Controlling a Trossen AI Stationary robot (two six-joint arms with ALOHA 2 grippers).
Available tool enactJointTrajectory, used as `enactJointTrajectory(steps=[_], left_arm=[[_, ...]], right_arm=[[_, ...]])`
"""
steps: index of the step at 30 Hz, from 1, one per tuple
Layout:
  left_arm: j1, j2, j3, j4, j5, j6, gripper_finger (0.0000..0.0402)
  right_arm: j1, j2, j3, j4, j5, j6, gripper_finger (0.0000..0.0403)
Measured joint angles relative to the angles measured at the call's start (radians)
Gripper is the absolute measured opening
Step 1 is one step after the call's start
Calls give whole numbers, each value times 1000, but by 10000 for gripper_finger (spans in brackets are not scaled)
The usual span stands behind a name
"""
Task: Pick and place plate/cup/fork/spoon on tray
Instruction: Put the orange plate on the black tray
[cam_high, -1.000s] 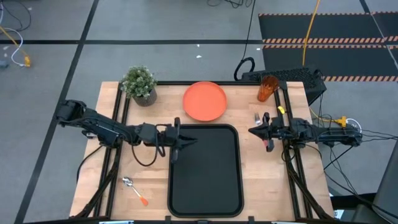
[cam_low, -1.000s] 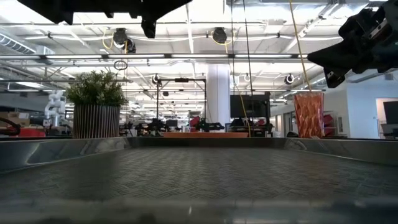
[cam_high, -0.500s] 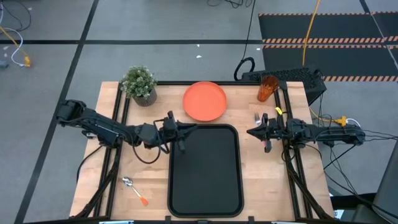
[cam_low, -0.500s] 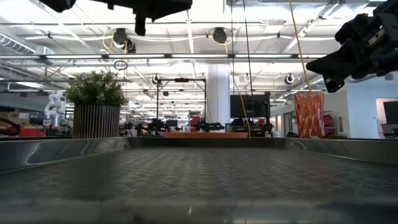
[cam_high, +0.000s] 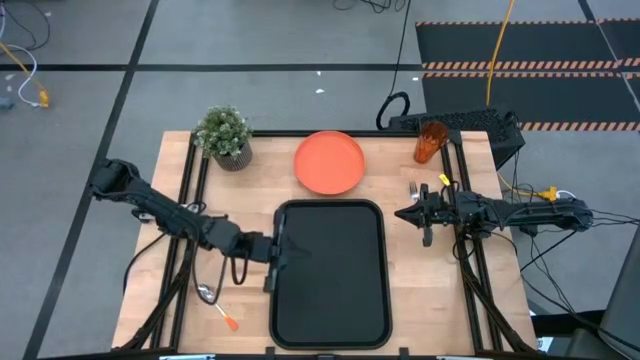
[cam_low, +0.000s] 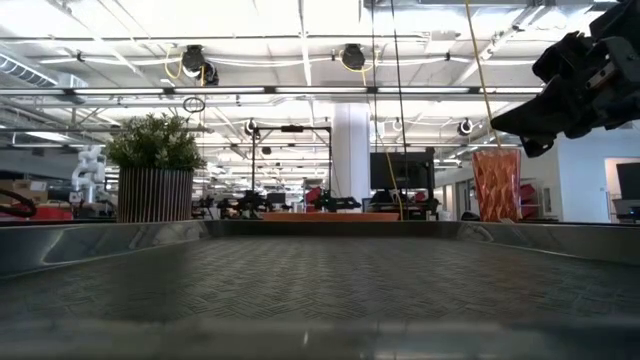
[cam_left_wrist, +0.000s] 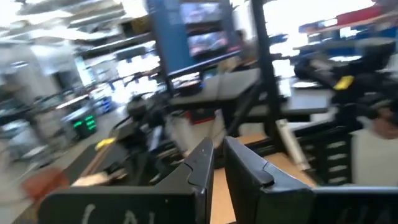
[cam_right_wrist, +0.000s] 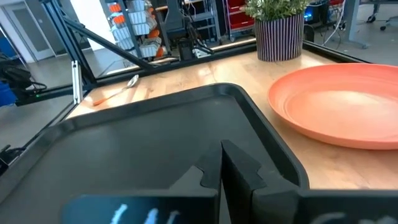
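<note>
Two arms reach inward over the table (cam_high: 165, 300), and nothing lies on the tray (cam_high: 330, 320) between them. Farthest left, the spoon (cam_high: 215, 303) lies near the table's front left, well apart from the tray's left rim, with bare wood around it. Behind it, at the back left corner, stands a plant (cam_high: 224, 136). The left gripper (cam_high: 281, 252) hangs at the tray's left rim, its fingers close together with a narrow gap showing in the wrist view and nothing between them. The tray fills the middle front of the table, its flat floor open from rim to rim. The plate (cam_high: 329, 162) lies just behind the tray's far edge; the right wrist view shows a strip of wood between the two. The right gripper (cam_high: 407, 213) hovers over bare wood beside the tray's right rim, fingers pressed together and empty. The fork (cam_high: 414, 189) lies just behind that gripper, mostly hidden by the arm. The cup (cam_high: 430, 142) stands upright at the back right corner, near the table's edge.
</note>
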Motion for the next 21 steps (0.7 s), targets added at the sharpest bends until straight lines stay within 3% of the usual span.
enactJointTrajectory(steps=[6,8,16,18,21], left_arm=[[-2,0,13,-134,-323,-132,42],[-2,0,52,-224,-378,-185,42],[-5,38,322,-731,-505,-501,42],[-4,68,366,-772,-515,-499,42],[5,115,399,-781,-482,-379,42]], right_arm=[[0,0,0,73,3,0,0],[0,1,0,89,3,0,0],[0,1,0,153,7,-110,0],[0,1,0,173,7,-161,0],[0,0,0,224,7,-226,0]])
